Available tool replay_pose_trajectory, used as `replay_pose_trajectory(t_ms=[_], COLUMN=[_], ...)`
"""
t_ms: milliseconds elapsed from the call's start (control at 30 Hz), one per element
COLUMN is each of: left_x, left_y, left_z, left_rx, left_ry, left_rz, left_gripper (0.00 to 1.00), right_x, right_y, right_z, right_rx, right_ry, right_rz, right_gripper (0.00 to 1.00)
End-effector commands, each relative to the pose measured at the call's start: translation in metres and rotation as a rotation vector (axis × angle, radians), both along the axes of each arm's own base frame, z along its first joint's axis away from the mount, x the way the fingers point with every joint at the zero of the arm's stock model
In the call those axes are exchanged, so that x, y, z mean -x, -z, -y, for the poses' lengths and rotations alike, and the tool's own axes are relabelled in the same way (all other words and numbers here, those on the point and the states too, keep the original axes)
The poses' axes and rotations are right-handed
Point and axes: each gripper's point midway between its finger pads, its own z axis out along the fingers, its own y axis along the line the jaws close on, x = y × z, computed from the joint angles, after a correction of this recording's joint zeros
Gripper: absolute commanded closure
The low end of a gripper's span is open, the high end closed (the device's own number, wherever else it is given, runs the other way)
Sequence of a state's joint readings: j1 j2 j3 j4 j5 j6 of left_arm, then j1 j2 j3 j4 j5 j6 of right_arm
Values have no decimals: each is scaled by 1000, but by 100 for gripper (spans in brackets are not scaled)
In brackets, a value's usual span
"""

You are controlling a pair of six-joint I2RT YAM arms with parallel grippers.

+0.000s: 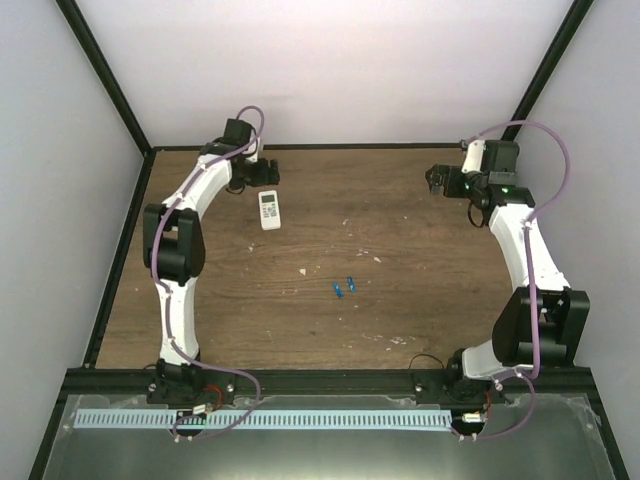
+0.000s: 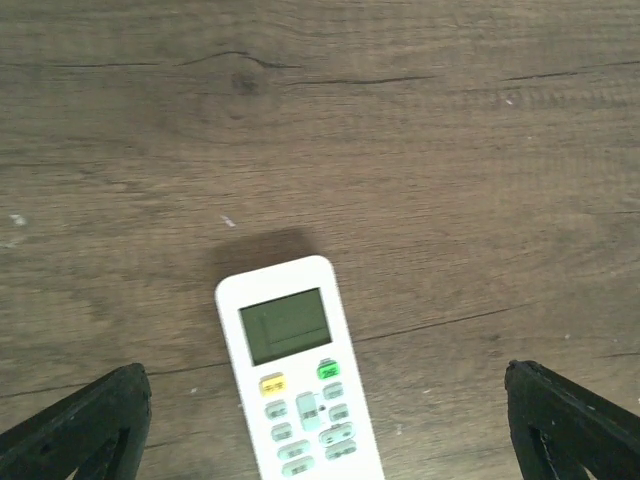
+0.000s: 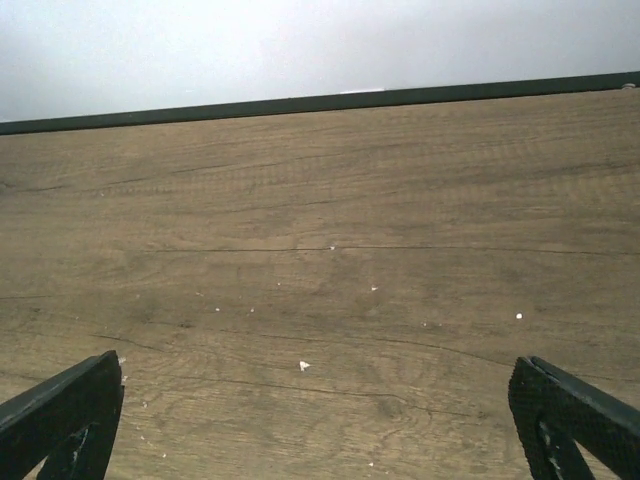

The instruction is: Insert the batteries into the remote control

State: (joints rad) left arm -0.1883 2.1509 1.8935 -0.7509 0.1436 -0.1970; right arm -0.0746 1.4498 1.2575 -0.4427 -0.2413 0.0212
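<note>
Brown wood grain of the table (image 1: pixel 420 300) is carrying three task things in all: one remote control (image 1: pixel 270 209) and two batteries (image 1: pixel 338 290). The remote control is lying flat and face up toward the far left of the table, its pale screen and rows of small buttons showing, among them one yellow button and one green one. I am holding my left end effector (image 1: pixel 262 178) close by its far end, and both fingers (image 2: pixel 95 425) are standing spread wide, one off to each side of the handset, touching nothing. The two blue batteries are lying side by side near the middle of the table, close together yet apart, well away from the remote control and from both of my arms. I am holding my right end effector (image 1: pixel 437 180) over the far right of the table, its two fingers (image 3: pixel 65 415) likewise spread wide, with only bare wood and a few white specks showing between them; it is pinching nothing
</note>
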Motion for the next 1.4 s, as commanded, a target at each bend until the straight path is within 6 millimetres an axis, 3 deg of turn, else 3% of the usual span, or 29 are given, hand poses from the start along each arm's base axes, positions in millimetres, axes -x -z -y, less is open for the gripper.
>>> replay_pose_trajectory(t_ms=[0, 200, 467, 1100, 1367], left_x=[-4, -2, 9, 14, 25], left_y=[1, 26, 55, 96, 106], left_z=[9, 25, 14, 15, -5], left_rx=[48, 60, 8, -116, -229], left_ry=[-18, 2, -67, -67, -98], left_rz=[-48, -138, -244, -310, -346], left_gripper=[3, 0, 0, 0, 0], right_x=[1, 1, -3, -7, -11], right_y=[11, 24, 31, 60, 61], right_z=[-6, -3, -4, -26, -25], right_rx=[-17, 2, 1, -21, -5], right_ry=[-1, 23, 21, 13, 18], right_rz=[-51, -90, -118, -238, -255], right_gripper=[0, 0, 0, 0, 0])
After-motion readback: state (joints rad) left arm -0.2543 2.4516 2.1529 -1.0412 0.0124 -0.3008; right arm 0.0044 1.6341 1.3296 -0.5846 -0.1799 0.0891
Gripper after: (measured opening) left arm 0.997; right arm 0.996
